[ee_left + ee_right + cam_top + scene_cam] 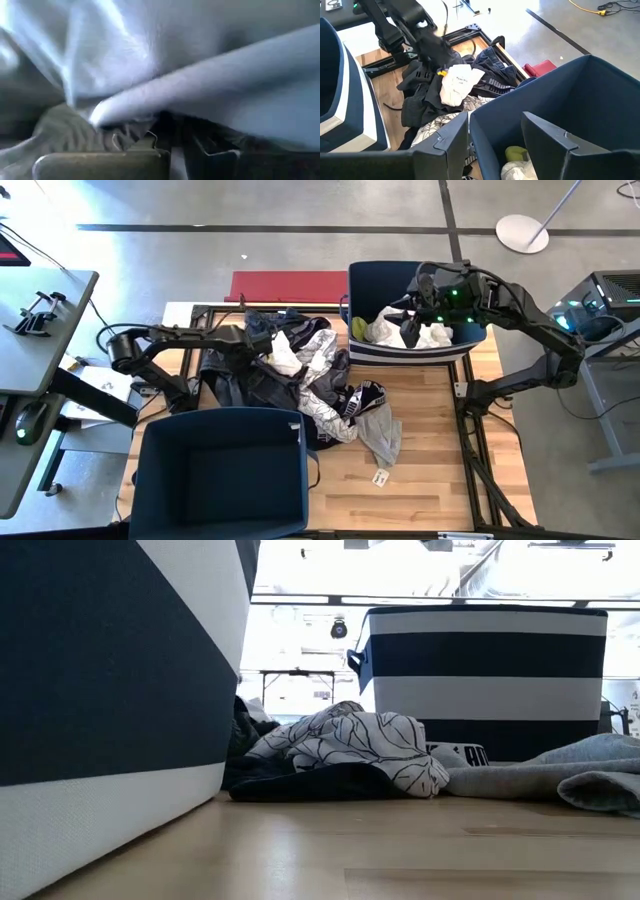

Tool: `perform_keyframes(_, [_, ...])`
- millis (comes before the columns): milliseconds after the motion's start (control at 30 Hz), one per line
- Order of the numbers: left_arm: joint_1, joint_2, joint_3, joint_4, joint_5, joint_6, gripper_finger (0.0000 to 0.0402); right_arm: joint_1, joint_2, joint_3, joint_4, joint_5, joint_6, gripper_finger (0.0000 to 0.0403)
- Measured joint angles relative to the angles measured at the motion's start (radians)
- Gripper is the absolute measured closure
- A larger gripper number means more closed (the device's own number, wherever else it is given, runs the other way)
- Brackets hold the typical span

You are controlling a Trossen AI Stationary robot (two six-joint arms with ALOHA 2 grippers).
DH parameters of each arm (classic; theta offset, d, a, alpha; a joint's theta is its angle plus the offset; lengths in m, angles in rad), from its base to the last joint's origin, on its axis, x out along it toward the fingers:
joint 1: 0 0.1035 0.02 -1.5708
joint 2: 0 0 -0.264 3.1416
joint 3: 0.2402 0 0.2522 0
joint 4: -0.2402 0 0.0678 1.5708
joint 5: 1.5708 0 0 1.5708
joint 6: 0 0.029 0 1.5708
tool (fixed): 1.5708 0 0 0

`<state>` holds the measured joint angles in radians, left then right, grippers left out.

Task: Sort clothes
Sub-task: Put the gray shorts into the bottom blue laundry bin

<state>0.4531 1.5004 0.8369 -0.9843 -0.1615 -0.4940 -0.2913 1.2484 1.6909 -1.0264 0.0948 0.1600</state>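
A pile of clothes, black, grey, white and light patterned, lies on the wooden table. The patterned garment also shows in the low view. My left gripper is low at the pile's far left part, shut on a black garment, while white cloth fills much of the left wrist view. My right gripper is open and empty above the far right bin. That bin holds white garments and a yellow one. My left gripper comes at the black garment nearly straight down, from the table's left side. Cloth fills the view just in front of the fingers, with a rounded fold above them. Which part they have is hidden by the cloth. The garment rests on the pile.
A second dark blue bin stands at the near left. A flat red board lies beyond the table's far edge. A grey garment and a small tag lie on bare wood at the near right.
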Motion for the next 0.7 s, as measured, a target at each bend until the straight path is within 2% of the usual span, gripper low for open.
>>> perform_keyframes(167, [-0.031,-0.125,0.176,-0.184,-0.083,0.000,0.0398,0.000,0.000,0.000,0.001,0.000,0.000,0.0229])
perform_keyframes(400, [-0.092,-0.284,0.563,-0.405,-0.175,-0.044,0.0401,0.000,0.000,0.000,0.037,0.010,-0.009,0.0229])
perform_keyframes(567, [-0.142,-0.325,0.870,-0.393,-0.252,-0.059,0.0401,0.000,0.000,0.000,0.116,0.010,-0.048,0.0229])
perform_keyframes(700, [-0.184,-0.326,1.106,-0.276,-0.274,-0.009,0.0401,0.000,0.000,0.000,0.181,0.010,-0.079,0.0229])
